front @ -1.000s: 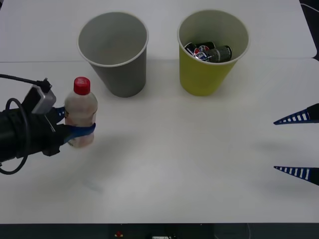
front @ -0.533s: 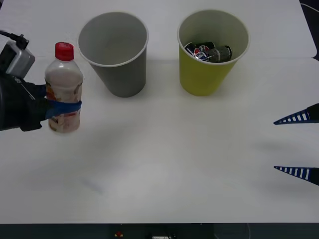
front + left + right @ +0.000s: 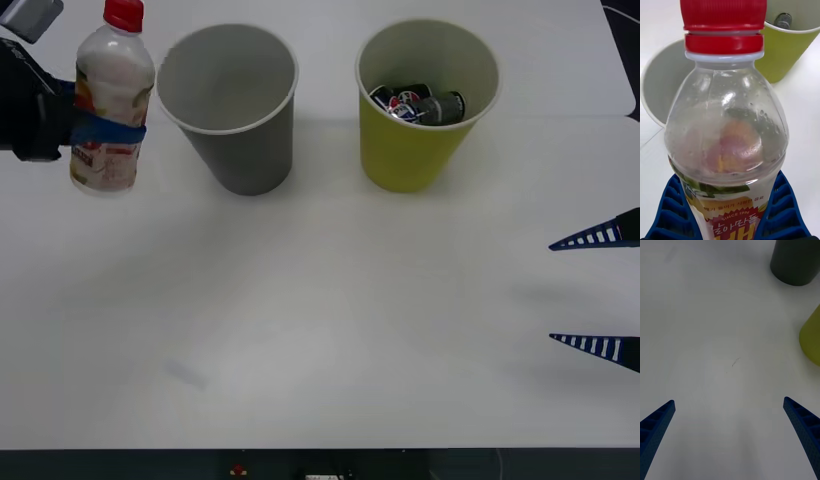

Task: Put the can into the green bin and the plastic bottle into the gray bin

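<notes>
Plastic bottle (image 3: 110, 105) upright, off the table (image 3: 320, 330), pinched by left gripper (image 3: 105, 130), just left of gray bin (image 3: 232, 105). Green bin (image 3: 425, 100) holds cans (image 3: 418, 104). Right gripper (image 3: 597, 292) at right edge, fingers spread.

Right wrist: blue fingers (image 3: 657, 427) wide apart over bare table, both bins beyond.

Left wrist: fingers (image 3: 784, 210) clamp bottle's labelled body; red cap (image 3: 723, 26) up.
</notes>
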{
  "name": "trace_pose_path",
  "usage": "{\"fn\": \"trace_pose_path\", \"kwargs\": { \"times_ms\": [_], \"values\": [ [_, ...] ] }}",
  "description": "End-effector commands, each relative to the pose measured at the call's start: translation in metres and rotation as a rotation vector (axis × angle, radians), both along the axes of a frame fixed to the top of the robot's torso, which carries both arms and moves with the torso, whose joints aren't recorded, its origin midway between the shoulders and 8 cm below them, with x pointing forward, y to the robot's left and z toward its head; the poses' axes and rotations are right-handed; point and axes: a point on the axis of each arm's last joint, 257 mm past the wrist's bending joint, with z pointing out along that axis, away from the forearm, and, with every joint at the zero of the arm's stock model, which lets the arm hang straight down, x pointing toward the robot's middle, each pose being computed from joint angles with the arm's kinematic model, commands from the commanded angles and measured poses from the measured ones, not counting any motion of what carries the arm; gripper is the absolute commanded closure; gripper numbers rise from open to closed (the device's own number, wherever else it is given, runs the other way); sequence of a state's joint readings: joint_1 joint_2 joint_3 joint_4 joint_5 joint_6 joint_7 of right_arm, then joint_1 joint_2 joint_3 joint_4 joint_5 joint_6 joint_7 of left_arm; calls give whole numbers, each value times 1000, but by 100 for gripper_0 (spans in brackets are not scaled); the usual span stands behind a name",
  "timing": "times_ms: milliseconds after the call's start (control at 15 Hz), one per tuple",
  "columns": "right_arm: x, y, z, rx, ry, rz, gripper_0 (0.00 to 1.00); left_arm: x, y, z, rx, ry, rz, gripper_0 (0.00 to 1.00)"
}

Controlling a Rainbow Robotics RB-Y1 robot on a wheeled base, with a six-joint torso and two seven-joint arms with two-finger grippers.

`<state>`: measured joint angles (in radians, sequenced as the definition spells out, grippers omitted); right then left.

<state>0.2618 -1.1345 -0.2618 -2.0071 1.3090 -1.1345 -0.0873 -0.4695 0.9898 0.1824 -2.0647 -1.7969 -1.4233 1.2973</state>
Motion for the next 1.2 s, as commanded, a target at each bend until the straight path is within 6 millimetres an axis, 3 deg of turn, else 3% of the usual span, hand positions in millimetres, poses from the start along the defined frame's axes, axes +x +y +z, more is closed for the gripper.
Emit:
{"fn": "trace_pose_path", "kwargs": {
  "times_ms": [67,400,800,1200],
  "values": [
    [0,0,0,0,0,0,0,19,0,16,26,16,0,100],
    [0,0,0,0,0,0,0,56,-19,32,61,40,-4,100],
    [0,0,0,0,0,0,0,102,-58,37,76,6,-16,100],
    [0,0,0,0,0,0,0,127,-78,28,130,-30,4,100]
  ]
}}
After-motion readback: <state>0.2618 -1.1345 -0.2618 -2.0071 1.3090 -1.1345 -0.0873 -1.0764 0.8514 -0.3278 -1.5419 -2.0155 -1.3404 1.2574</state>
